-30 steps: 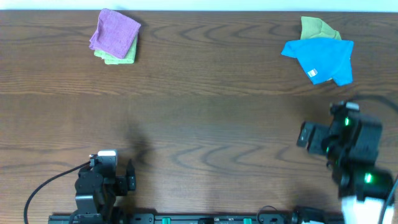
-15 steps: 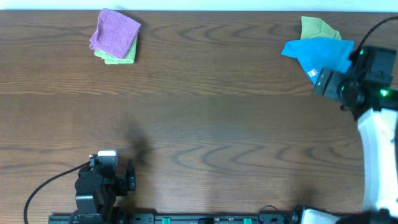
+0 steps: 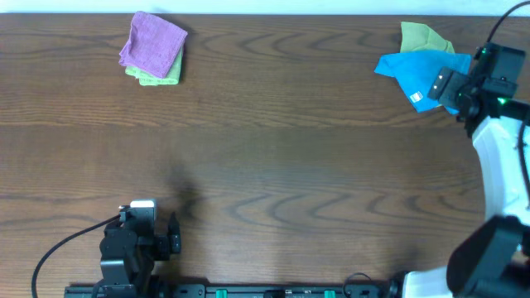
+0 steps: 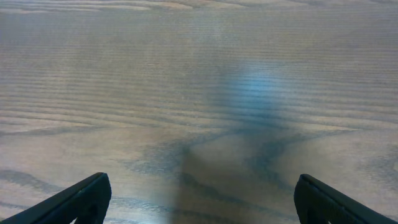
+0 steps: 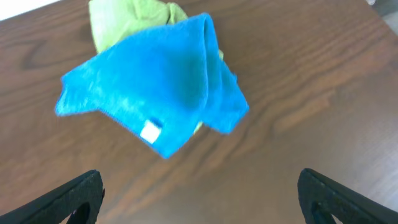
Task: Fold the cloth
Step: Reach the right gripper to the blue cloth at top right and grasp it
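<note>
Right gripper (image 3: 451, 86) has swung from near right to far right and now hovers at the cloth (image 3: 418, 73), jaws wide apart, empty. The cloth lies crumpled, far right, overlapping a light green cloth (image 3: 421, 36). First grasp looks imminent. Left gripper (image 3: 170, 236) is parked near left, jaws apart.

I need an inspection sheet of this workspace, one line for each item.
Surface: brown wood-grain table, no spills seen.
Job's things: bright blue microfibre cloth with white tag, crumpled, far right, partly on a light green cloth.
Clutter: purple cloth stacked on a second green cloth, far left.
Grippers: left gripper open over wood; right gripper open, near the blue cloth, holding nothing.
Cables: black cable by left arm, second black cable by right arm.
Surroundings: pale strip beyond far edge.
</note>
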Robot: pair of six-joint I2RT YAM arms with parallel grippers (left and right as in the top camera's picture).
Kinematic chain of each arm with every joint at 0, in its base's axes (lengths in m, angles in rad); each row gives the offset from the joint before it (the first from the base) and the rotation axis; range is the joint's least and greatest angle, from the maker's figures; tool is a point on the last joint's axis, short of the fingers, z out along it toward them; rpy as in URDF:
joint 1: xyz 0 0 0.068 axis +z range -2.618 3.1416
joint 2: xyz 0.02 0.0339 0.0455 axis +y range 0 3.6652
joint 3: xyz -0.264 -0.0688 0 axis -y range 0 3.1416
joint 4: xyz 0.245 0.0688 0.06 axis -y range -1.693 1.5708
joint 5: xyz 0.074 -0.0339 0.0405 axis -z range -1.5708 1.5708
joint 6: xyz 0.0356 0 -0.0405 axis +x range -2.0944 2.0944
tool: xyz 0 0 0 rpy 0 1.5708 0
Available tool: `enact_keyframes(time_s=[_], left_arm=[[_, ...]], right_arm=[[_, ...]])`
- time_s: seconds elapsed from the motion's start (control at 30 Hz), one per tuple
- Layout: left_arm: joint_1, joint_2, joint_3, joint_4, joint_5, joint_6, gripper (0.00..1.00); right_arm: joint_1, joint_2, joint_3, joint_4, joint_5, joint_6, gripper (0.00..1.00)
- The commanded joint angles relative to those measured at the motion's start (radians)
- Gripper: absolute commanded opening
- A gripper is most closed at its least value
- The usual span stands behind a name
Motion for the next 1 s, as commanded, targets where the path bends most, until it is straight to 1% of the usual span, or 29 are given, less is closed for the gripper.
enact_keyframes(time_s=[0.0, 0.1, 0.3, 0.43, 0.97], left_arm=[[-0.004, -0.006, -0.014, -0.053, -0.012, 0.044, 0.95], [-0.004, -0.006, -0.014, -0.053, -0.012, 0.044, 0.95], [-0.004, -0.006, -0.014, -0.053, -0.012, 0.045, 0.95], [-0.004, -0.006, -0.014, -0.053, -0.011, 0.045, 0.95], [-0.004, -0.006, -0.014, -0.053, -0.012, 0.045, 0.95]], right_arm=[[-0.027, 0.076, 0.017, 0.063, 0.003, -0.013, 0.96], [-0.04, 0.151, 0.017, 0.142, -0.045, -0.011, 0.9], [-0.048, 0.282, 0.017, 0.265, -0.071, 0.02, 0.88], [-0.049, 0.35, 0.017, 0.339, -0.086, 0.053, 0.84], [-0.063, 0.434, 0.018, 0.48, -0.102, 0.108, 0.82]])
